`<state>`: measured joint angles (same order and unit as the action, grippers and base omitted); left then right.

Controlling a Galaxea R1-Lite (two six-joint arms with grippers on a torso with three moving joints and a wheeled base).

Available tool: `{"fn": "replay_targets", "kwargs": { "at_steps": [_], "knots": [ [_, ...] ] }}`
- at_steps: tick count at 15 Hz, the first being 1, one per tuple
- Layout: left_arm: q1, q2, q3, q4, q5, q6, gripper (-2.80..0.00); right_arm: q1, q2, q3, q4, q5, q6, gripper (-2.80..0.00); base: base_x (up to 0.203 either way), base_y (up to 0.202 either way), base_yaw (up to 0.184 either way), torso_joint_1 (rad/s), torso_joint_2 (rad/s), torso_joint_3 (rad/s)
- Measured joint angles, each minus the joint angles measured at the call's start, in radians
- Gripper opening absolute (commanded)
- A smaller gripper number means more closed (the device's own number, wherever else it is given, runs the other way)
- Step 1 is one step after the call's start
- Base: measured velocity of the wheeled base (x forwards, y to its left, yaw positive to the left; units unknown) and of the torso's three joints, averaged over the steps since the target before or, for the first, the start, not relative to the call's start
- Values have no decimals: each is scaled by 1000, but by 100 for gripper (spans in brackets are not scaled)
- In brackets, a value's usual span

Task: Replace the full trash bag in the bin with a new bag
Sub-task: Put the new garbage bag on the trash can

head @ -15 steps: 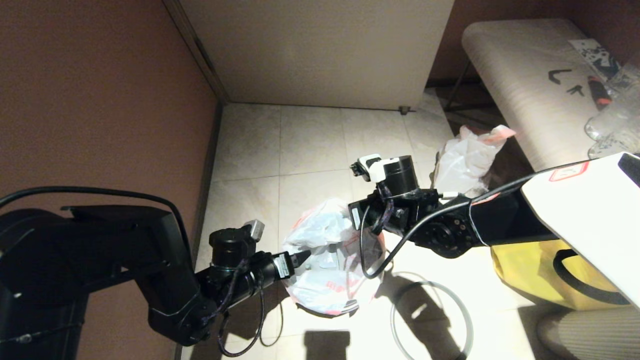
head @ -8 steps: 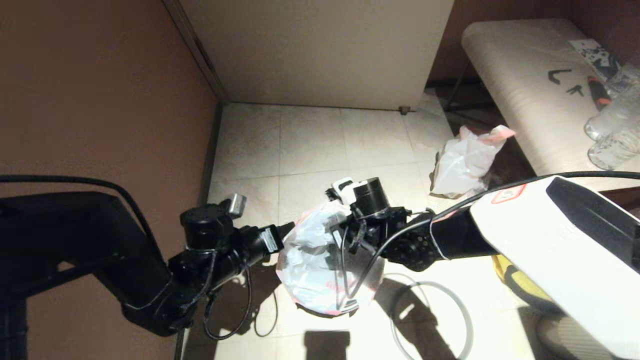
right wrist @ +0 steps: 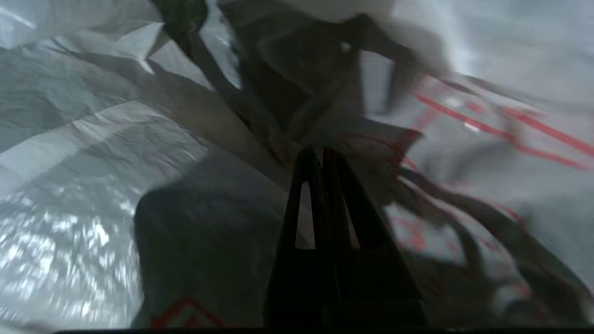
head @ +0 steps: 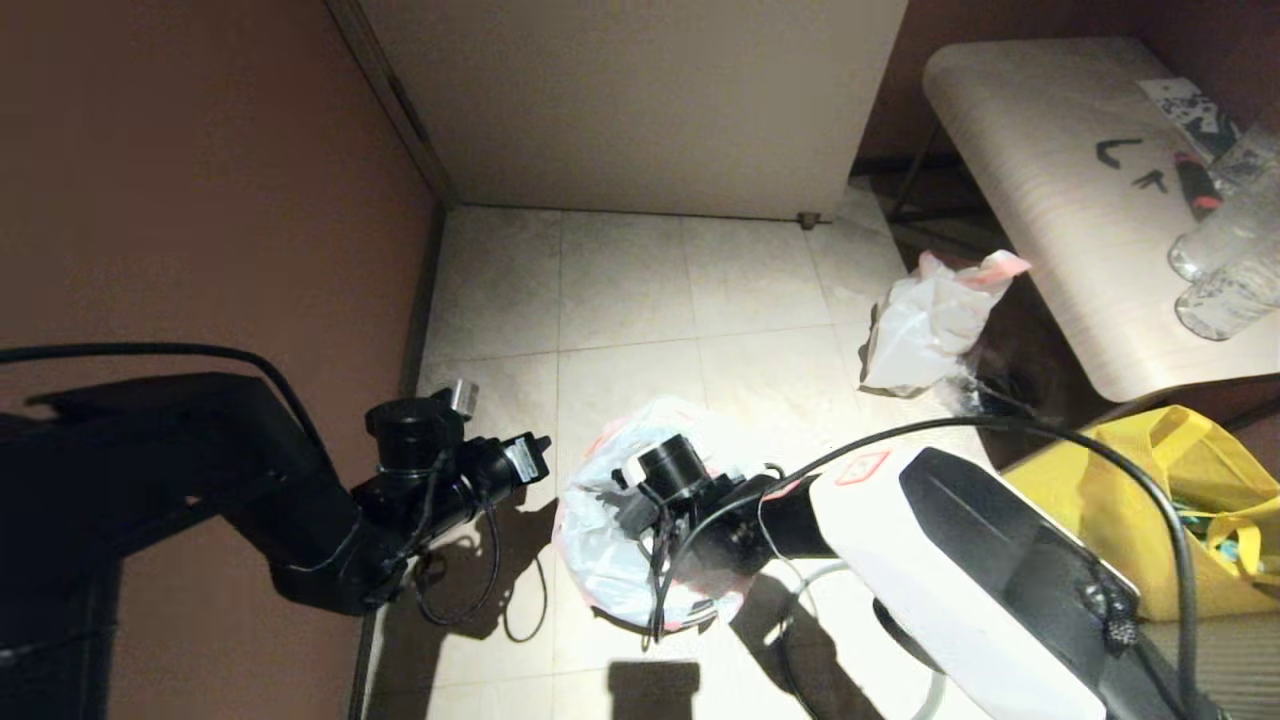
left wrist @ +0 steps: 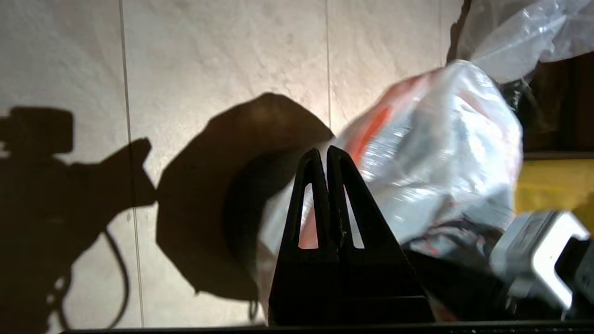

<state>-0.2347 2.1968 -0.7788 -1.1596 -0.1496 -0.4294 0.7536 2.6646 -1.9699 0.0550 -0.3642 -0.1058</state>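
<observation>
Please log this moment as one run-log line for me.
new bag: draped over bin | right end effector: shut, inside bag | left end effector: shut, beside bag | full trash bag: on floor

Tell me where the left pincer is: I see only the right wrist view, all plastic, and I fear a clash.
Observer: In the head view the left pincer is beside the new bag, not inside it.
Operator: Is it open?
Observer: No. The left wrist view shows it shut, with nothing between its tips.
Operator: And the full trash bag?
Observer: It lies on the floor next to the table, away from both arms.
</observation>
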Motion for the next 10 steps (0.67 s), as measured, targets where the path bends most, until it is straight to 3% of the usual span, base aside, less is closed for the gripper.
{"fn": "replay_targets", "kwargs": {
  "at_steps": [4,7,10],
  "knots": [
    [21,128,-14,-215,-48,-2,-280,-35,95,-25,-104,165,-140,-280,0,0,0,0,0,0],
    [23,158,-13,-221,-47,-2,-280,-81,137,-31,-113,187,-251,-280,0,0,0,0,0,0],
    [23,169,-14,-221,-46,-1,-280,-108,174,-33,-113,192,-296,-280,0,0,0,0,0,0]
  ]
}}
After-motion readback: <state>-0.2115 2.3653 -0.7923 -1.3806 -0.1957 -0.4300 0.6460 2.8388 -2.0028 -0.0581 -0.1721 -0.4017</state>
